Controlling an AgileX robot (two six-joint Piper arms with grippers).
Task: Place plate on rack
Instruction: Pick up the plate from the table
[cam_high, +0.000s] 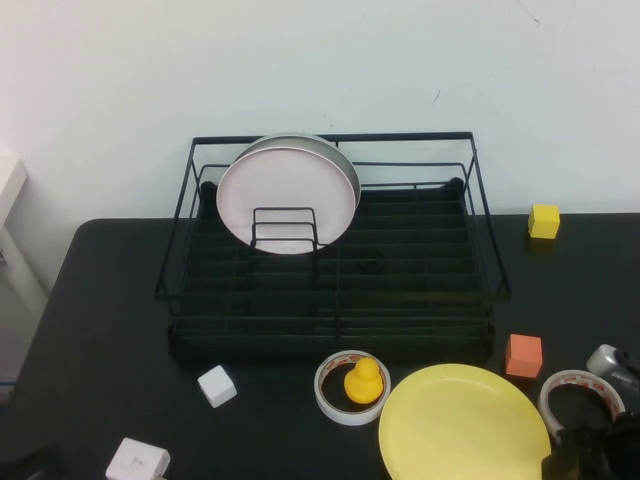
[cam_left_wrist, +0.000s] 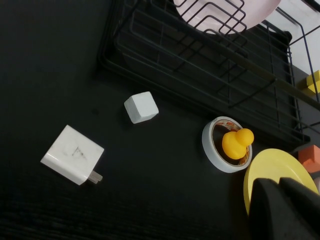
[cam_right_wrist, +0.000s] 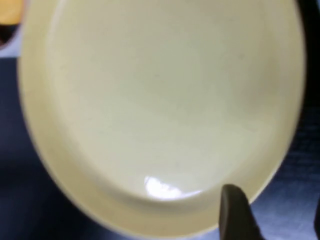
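Observation:
The yellow plate (cam_high: 463, 424) lies flat on the black table at the front right, just in front of the black wire rack (cam_high: 330, 300). My right gripper (cam_high: 590, 452) is low at the plate's right edge. In the right wrist view the plate (cam_right_wrist: 160, 110) fills the picture; the right gripper (cam_right_wrist: 276, 206) is open, with one finger (cam_right_wrist: 236, 212) over the plate's rim and the other outside it. My left gripper (cam_left_wrist: 286, 210) is shut and empty over the table's front left; its view shows the plate (cam_left_wrist: 272, 172) beyond the fingertips.
A pale pink plate with a grey plate behind it stands in the rack's back left. A tape roll (cam_high: 350, 390) with a yellow duck (cam_high: 364, 381) sits left of the plate. Also on the table are a second tape roll (cam_high: 580, 397), an orange cube (cam_high: 523, 355), a yellow cube (cam_high: 544, 221), a white cube (cam_high: 217, 385) and a white charger (cam_high: 138, 461).

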